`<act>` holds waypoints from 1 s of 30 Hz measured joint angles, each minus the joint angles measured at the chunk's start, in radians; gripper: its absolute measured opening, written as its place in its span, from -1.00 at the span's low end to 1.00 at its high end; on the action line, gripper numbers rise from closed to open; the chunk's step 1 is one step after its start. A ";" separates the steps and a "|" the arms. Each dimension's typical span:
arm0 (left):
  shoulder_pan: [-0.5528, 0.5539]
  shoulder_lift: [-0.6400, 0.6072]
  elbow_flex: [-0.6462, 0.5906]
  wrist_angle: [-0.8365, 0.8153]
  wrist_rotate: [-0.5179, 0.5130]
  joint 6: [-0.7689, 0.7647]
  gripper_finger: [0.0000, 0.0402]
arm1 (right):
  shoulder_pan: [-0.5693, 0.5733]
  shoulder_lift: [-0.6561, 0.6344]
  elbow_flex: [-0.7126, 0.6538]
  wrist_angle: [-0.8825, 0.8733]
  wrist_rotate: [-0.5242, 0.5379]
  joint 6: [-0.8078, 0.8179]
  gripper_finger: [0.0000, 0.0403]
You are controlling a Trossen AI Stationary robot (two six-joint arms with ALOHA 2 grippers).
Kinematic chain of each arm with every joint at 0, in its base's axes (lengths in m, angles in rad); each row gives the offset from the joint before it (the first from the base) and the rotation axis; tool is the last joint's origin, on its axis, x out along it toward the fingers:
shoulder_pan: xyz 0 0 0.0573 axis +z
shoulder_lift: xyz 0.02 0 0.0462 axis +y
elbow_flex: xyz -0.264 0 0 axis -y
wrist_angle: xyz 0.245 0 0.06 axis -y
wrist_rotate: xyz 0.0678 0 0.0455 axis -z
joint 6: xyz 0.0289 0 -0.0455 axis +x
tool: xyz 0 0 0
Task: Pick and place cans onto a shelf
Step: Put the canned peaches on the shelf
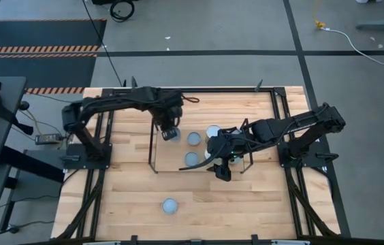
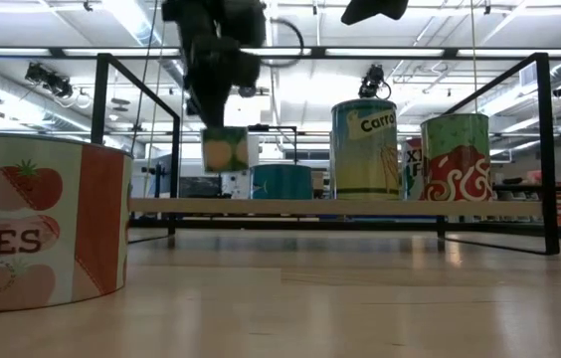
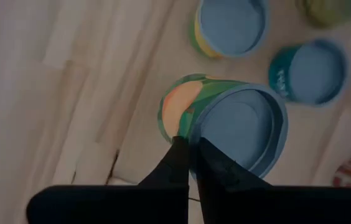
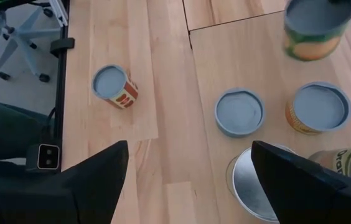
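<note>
The left gripper hangs over the shelf's far left end with its dark fingers pinched tight on the rim of a small round green-and-orange tin with a blue-grey top. That can hangs clear of the light wood base, directly under the gripper; in the low view it floats just above the board. Beyond the fingers, on the shelf, stand a yellow-sided tin and a teal tin, close together and near the held one.

The right gripper sits over the shelf's right end with its jaws spread wide and nothing between them. Just below and ahead of its fingers stands a silver-topped, carrot-labelled tin, touching neither finger, with another labelled tin just beside it. Well apart from both grippers, a red-labelled tin stands alone on the tabletop, off the shelf toward the near edge.
</note>
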 joint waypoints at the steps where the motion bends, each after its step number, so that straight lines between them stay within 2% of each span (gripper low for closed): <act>1: 0.006 0.019 0.000 0.000 0.016 0.040 -0.94 | 0.000 0.000 0.000 0.000 0.000 0.002 0.72; 7: 0.029 0.088 -0.001 0.004 0.028 0.310 -0.94 | 0.000 0.000 0.000 0.000 -0.001 0.013 0.72; 12: 0.045 0.098 0.000 0.016 0.020 0.419 -0.94 | 0.000 0.000 0.000 0.000 -0.003 0.034 0.72; 16: 0.051 0.098 0.000 0.003 -0.009 0.426 -0.93 | 0.000 0.000 0.000 0.003 -0.003 0.035 0.72; 26: 0.020 0.098 0.000 -0.037 0.012 0.415 -0.92 | -0.009 0.000 0.000 0.022 -0.041 0.033 0.72; 30: 0.016 0.098 0.000 0.002 -0.063 0.393 -0.88 | -0.010 0.000 0.000 0.026 -0.044 0.034 0.72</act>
